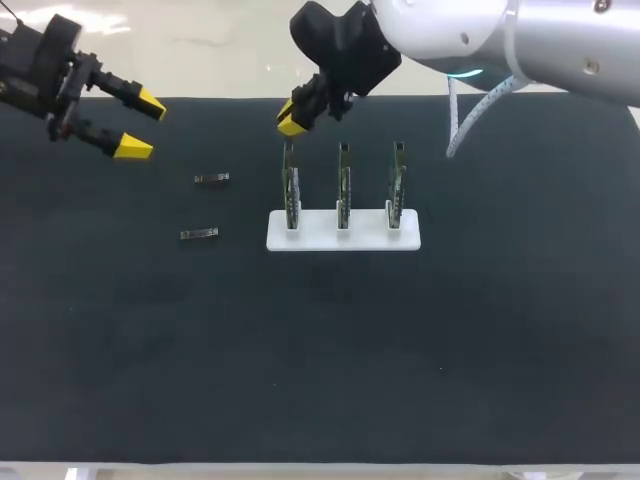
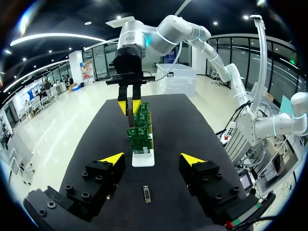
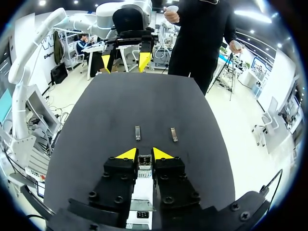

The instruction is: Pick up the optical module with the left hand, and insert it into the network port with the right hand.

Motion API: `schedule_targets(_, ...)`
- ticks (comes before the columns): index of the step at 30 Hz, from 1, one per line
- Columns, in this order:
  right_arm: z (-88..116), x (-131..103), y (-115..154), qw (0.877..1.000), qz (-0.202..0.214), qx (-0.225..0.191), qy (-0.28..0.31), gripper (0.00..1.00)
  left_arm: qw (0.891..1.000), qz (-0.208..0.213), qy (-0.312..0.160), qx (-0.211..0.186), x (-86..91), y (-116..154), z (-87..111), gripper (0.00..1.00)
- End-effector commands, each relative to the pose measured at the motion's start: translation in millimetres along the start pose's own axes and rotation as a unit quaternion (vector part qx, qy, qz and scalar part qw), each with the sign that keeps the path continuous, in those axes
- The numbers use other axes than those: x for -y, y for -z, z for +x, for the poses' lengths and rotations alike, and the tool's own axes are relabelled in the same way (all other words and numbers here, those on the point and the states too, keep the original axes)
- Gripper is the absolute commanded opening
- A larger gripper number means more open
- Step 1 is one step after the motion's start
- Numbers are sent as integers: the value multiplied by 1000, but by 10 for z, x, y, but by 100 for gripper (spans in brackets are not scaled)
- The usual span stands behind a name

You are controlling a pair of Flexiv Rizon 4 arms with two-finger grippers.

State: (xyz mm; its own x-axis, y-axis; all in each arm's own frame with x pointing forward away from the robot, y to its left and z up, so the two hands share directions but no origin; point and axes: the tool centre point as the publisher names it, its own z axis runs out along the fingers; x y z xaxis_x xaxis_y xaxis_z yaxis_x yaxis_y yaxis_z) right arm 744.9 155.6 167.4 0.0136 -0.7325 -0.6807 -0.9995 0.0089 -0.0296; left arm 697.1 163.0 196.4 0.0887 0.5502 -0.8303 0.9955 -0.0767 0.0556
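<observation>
Optical module (image 1: 211, 178), at 4 o'clock from left gripper (image 1: 130, 125): judged light, rigid, slick; grip its long sides. Left gripper wide open, empty; right gripper (image 1: 292, 118): nearly closed, holding a small metal part.

bench (image 1: 300, 380) top looks like matt black cloth, felt-ish and a bit fuzzy, stand (image 1: 318, 240) under the green boards (image 1: 343, 185) is smooth white plastic, optical modules (image 1: 211, 179) are bare metal with a dull sheen, left hand (image 1: 142, 127) is matt black plastic, right arm (image 1: 470, 30) shell is glossy silver
</observation>
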Motion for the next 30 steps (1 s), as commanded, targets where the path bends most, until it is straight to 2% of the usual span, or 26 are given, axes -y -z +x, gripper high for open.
schedule_targets(1, 21, 2, -17, 1000, 1, 4, 1, 0, 1000, 1, 0, -2, -6, -4, -2, 100)
schedule_targets(4, 9, 1, -21, 1000, 2, 5, 1, 0, 1000, 1, 0, -2, -6, -4, -2, 100)
schedule_targets(5, 2, 1, -22, 1000, 3, 7, 1, 12, 1000, 1, 0, -2, -6, -4, -2, 100)
schedule_targets(6, -7, 2, -21, 1000, 3, 7, 1, 96, 1000, 1, 0, -2, -6, -4, -2, 100)
schedule_targets(7, -17, 2, -19, 1000, 4, 7, 2, 100, 1000, 1, 0, -2, -6, -4, -2, 100)
schedule_targets(19, -67, -9, 47, 1000, 6, -1, -2, 100, 1000, 1, 0, -2, -6, -4, -2, 100)
schedule_targets(20, -70, -7, 54, 1000, 6, -2, -2, 86, 1000, 1, 0, -2, -6, -4, -2, 100)
schedule_targets(21, -74, -7, 62, 1000, 7, -3, -2, 47, 1000, 1, 0, -2, -6, -4, -2, 100)
schedule_targets(22, -77, -7, 70, 1000, 7, -4, -2, 27, 1000, 1, 0, -2, -6, -4, -2, 100)
schedule_targets(23, -82, -8, 80, 1000, 8, -5, -2, 0, 1000, 1, 0, -2, -6, -4, -2, 100)
schedule_targets(30, -118, 0, 122, 1000, 15, -7, -3, 0, 1000, 1, 0, -2, -6, -4, -2, 100)
